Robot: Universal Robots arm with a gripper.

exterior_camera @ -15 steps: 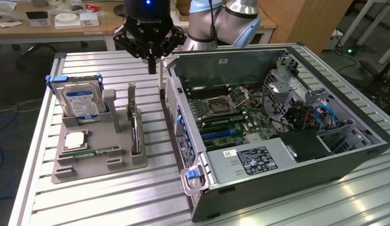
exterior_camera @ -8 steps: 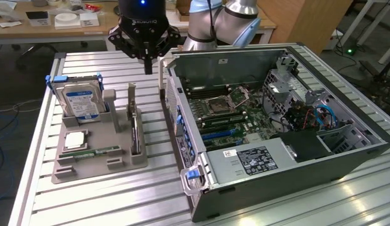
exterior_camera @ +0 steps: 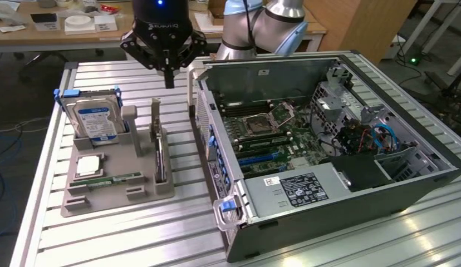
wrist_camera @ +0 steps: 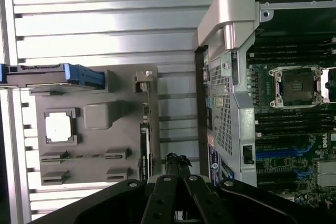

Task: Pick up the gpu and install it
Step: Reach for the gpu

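One gpu (exterior_camera: 161, 161), one hard drive (exterior_camera: 95, 121), one grey holder (exterior_camera: 112, 196).

Light: bright, even, from above | Glare: table slats (wrist_camera: 105, 30) wash near white below my wrist, with pale sheen streaks low at the exterior view's right | Shadow: case interior (exterior_camera: 290, 119) dim; my gripper (wrist_camera: 177, 160) a dark, near-featureless mass

A: What is crowding the gpu (exterior_camera: 160, 153)?
B: The hard drive (exterior_camera: 95, 119) and a grey post (exterior_camera: 132, 119) are standing on the exterior view's left of it. The computer case (exterior_camera: 206, 128) is walling off its right.
A: Any gap?
B: A bare strip of tabletop (exterior_camera: 184, 167) is running between the holder (exterior_camera: 104, 201) and the case, and the air above the card is lying open.
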